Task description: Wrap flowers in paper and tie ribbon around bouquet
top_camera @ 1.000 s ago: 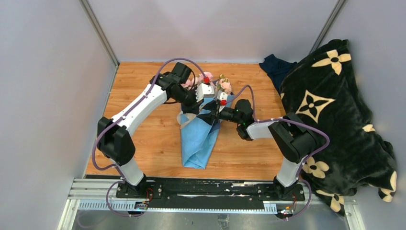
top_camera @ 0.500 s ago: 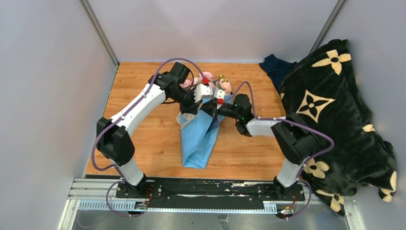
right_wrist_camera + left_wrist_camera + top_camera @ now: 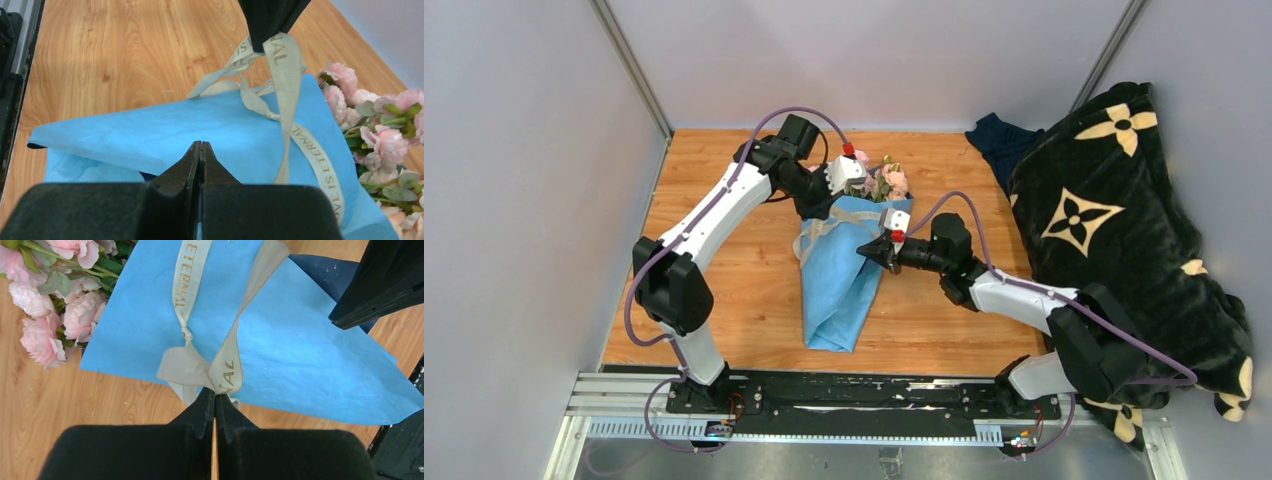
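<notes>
Right now, on the overhead camera, I have the bouquet (image 3: 842, 285) lying mid-way across the wooden table (image 3: 744, 300). Its pale pink roses (image 3: 887, 183) point to 12 o'clock and the narrow end of the light blue paper (image 3: 829, 320) points to 6 o'clock.

The cream ribbon (image 3: 186, 285), printed with gold letters, crosses the paper near the flower end. A small knot shows on one of its strands.

My left gripper (image 3: 215, 401) sits at about 11 o'clock of the paper cone. Its fingers are pressed tight together and pinch the ribbon just off the paper's edge, where a loop and a strand meet. On the right wrist camera, two strands rise from the paper to those fingertips at 12 o'clock.

My right gripper (image 3: 200, 150) comes in from 3 o'clock, low over the paper. Its fingers are closed fully against each other, and I see nothing between them.

A black blanket (image 3: 1124, 230) with cream flower shapes is heaped at the table's 3 o'clock side. A dark blue cloth (image 3: 999, 140) lies beside it at about 1 o'clock.
</notes>
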### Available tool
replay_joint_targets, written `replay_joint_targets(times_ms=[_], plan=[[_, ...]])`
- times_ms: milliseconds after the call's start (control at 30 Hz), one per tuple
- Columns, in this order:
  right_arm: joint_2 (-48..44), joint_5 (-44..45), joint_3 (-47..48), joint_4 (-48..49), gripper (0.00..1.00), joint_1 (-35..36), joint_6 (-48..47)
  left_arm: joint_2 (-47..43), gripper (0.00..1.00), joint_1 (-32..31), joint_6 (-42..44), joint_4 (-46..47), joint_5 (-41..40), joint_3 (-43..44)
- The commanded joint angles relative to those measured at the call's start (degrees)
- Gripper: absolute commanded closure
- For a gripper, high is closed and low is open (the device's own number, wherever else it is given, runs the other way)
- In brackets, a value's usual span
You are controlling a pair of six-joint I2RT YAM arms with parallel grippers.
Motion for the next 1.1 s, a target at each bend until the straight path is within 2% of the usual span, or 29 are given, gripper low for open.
replay_joint_targets(times_ms=[0,167,267,367,533,767,933,1000,1067], plan=[[-1.6,3.6,-0.8,-6.5,0.98,1.6,-1.9,1.3,1.00,0.0,-1.1,-0.2,0.7,1.3],[8.0,2.6,5.0,3.9,0.71,3.3,2.3,-1.0,1.00,-0.4,-0.9,-0.2,2.3,0.8],[14.0,5.0,9.9,6.2,0.64,4.6,0.1,-2.1,1.00,-0.4,-0.6,-0.2,1.7,-0.3],[18.4,7.3,12.8,12.8,0.58,4.6,2.9,-3.0,1.00,-0.4,0.2,-0.2,2.1,-1.3],[23.9,16.2,15.2,23.6,0.48,3.8,7.7,-3.4,1.00,-0.4,0.2,-0.2,4.1,-1.3],[28.8,19.5,17.5,31.9,0.40,3.1,13.0,-1.9,1.00,-0.4,-0.9,-0.2,6.0,0.3],[29.2,22.7,17.1,34.9,0.39,3.1,16.5,0.1,1.00,-0.4,-3.2,-0.1,8.2,2.2],[26.1,23.0,14.9,32.4,0.41,3.2,15.9,1.6,1.00,-0.4,-5.6,-0.1,4.1,3.7],[19.9,22.3,10.9,25.6,0.42,3.1,12.1,2.5,1.00,-0.4,-5.9,-0.1,-0.3,3.6]])
